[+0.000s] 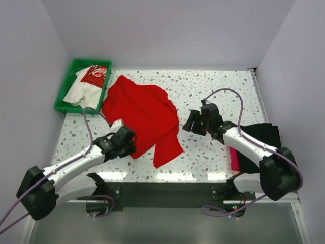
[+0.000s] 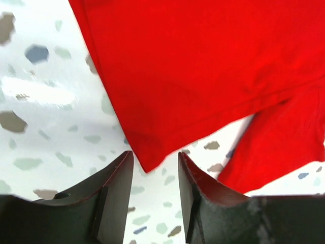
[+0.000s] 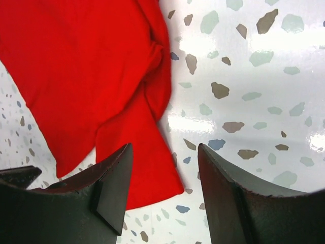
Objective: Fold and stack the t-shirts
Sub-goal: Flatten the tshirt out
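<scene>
Two arms flank the red t-shirt (image 1: 144, 114), rumpled mid-table. A white t-shirt (image 1: 87, 84) lies crumpled in the green tray (image 1: 62, 96), with the black t-shirt (image 1: 266, 137) and magenta t-shirt (image 1: 234, 161) folded at right.

Left wrist: the left gripper (image 2: 155, 161), fingers spread, straddles a hem corner of soft matte cloth on the glossy speckled table (image 2: 40, 101). Pinching only that single layer looks wisest.

Right wrist: the right gripper (image 3: 165, 152), likewise spread, hovers at the cloth's wrinkled edge.
</scene>
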Tool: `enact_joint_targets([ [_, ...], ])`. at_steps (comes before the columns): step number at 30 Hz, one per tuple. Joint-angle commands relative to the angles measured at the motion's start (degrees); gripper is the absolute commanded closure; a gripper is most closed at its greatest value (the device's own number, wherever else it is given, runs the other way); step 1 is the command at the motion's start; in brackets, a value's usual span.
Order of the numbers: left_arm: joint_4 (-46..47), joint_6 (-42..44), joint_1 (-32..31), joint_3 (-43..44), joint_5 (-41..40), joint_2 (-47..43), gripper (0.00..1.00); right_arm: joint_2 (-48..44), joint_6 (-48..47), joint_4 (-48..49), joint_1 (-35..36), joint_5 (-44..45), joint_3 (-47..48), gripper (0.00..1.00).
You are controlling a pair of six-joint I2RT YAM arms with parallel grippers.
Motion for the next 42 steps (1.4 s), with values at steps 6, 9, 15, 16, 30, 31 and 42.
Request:
enact_joint_targets([
  [6, -3.25, -11.32, -6.43, -1.9, -4.1, 1.49, 0.47, 0.25, 0.4, 4.81, 0.31, 0.8, -3.64, 0.43],
  [9, -2.2, -11.5, -6.7, -2.69, -4.1, 2.46, 0.46, 1.31, 0.66, 6.03, 0.4, 0.1, -4.26, 0.43],
  [15, 1.93, -10.62, -6.61, -3.3, -4.27, 4.92, 0.45, 3.07, 0.57, 6.66, 1.19, -0.16, -4.09, 0.43],
  [16, 2.55, -10.27, -6.61, -3.3, -4.36, 5.79, 0.46, 3.42, 0.57, 6.92, 1.54, -0.16, -4.17, 0.43],
  [30, 9.14, -3.77, -2.4, -1.9, -6.3, 8.36, 0.94, 7.11, 1.89, 6.39, 9.0, 3.79, -4.88, 0.44],
  [31, 9.23, -2.28, -0.48, -1.9, -6.12, 7.74, 1.0, 7.2, 1.98, 6.04, 10.32, 5.36, -4.88, 0.44],
  [42, 1.33, 8.44, 8.76, 7.76, -11.83, -4.21, 1.0, 10.18, 3.65, 1.65, 18.05, 11.61, -5.67, 0.57],
])
